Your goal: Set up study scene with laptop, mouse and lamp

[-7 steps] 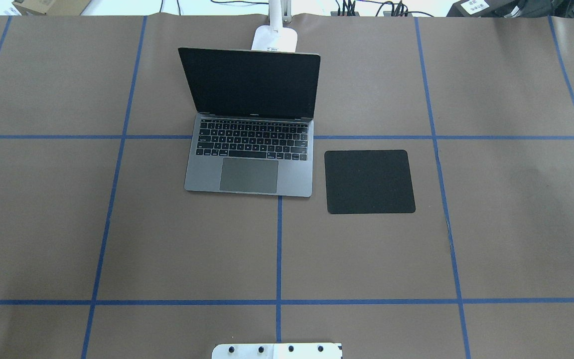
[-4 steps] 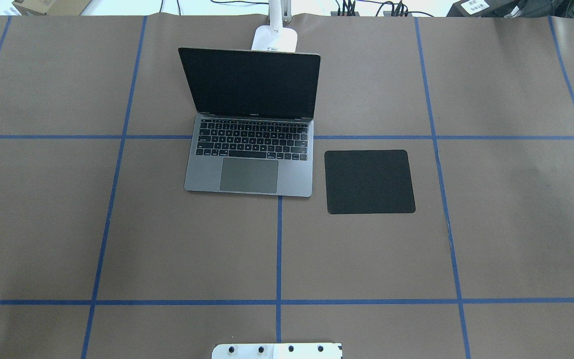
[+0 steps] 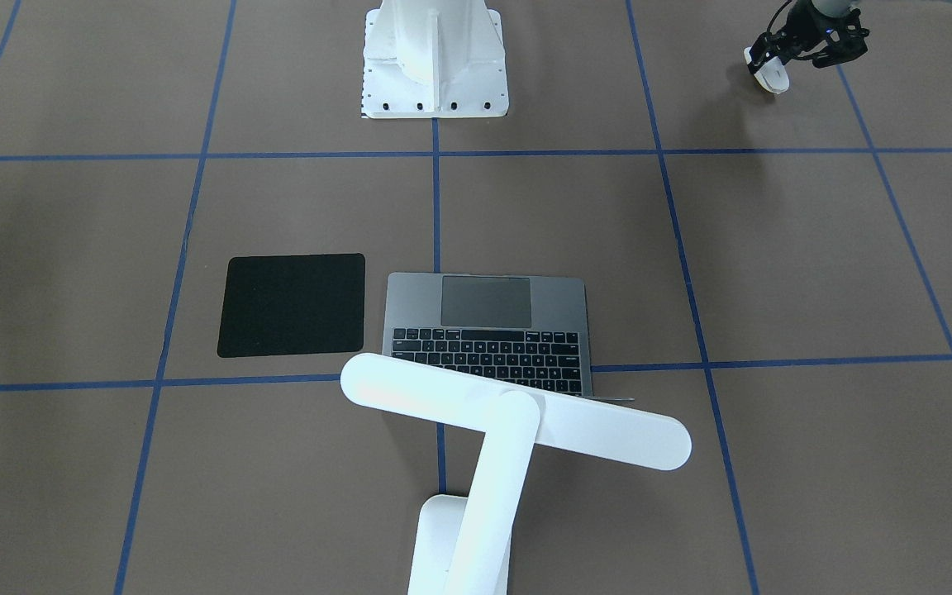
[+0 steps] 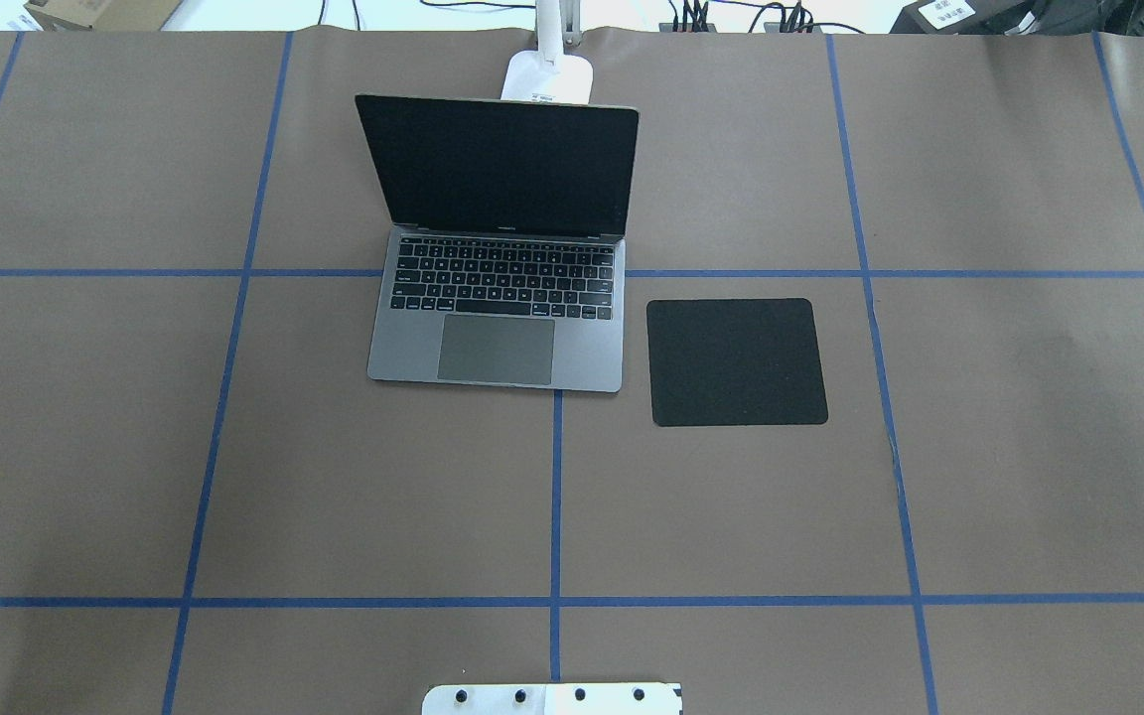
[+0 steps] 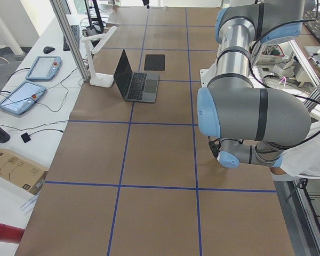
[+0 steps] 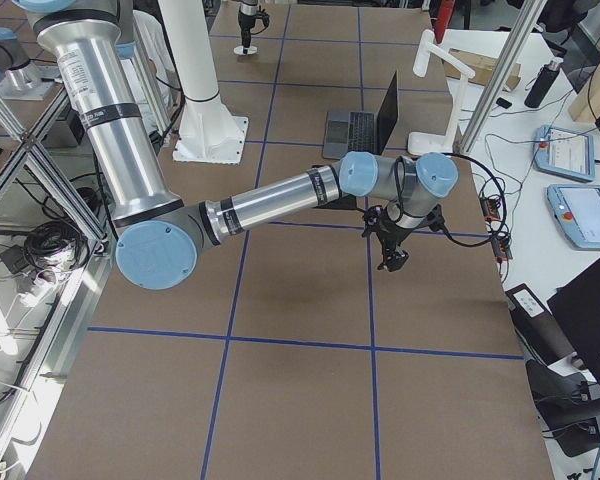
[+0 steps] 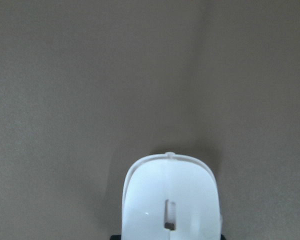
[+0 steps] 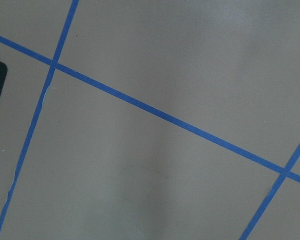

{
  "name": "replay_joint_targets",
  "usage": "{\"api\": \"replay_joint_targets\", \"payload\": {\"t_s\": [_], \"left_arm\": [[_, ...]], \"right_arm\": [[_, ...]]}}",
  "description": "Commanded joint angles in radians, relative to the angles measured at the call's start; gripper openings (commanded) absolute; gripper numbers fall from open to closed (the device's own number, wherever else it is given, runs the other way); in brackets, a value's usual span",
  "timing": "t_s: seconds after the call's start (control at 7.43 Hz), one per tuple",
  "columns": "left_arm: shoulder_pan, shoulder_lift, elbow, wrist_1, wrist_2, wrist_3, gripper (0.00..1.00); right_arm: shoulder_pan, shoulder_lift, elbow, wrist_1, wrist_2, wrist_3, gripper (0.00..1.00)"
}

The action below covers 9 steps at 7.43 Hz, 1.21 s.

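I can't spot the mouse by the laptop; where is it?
The mouse is at the front-facing view's top right, in the left gripper, far from the laptop.

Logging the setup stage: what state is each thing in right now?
laptop: open, screen dark.
lamp: upright behind the laptop, head out above it.
mouse: gripped by the left tool, away from the mat.
mat: flat, nothing on it.
right tool: open or shut, cannot tell.

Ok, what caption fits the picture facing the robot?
The lamp stands behind the open laptop, black mat alongside, left gripper holding the white mouse in the corner.
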Motion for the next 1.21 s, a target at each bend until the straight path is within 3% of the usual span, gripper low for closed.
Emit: {"api": "replay_joint_targets", "payload": {"t_s": [0.0, 0.27, 0.54, 0.81, 1.08], "left_arm": [[-0.056, -0.002, -0.07, -0.025, -0.007, 0.011, 0.37], [-0.15, -0.017, -0.109, -0.022, -0.078, 0.067, 0.38], [-0.373, -0.147, -0.112, 0.049, -0.247, 0.173, 0.38], [-0.466, -0.232, -0.112, 0.113, -0.295, 0.229, 0.39], [-0.556, -0.339, -0.112, 0.189, -0.333, 0.281, 0.39]], "right_arm": [[-0.003, 0.0, -0.009, 0.0, 0.0, 0.0, 0.99], [-0.017, 0.0, -0.015, 0.0, 0.001, 0.0, 0.99], [-0.029, 0.001, -0.033, 0.001, 0.004, 0.0, 0.99], [-0.037, 0.011, -0.056, 0.005, 0.004, 0.0, 0.99], [-0.04, 0.012, -0.119, 0.09, 0.009, 0.002, 0.99]]}}
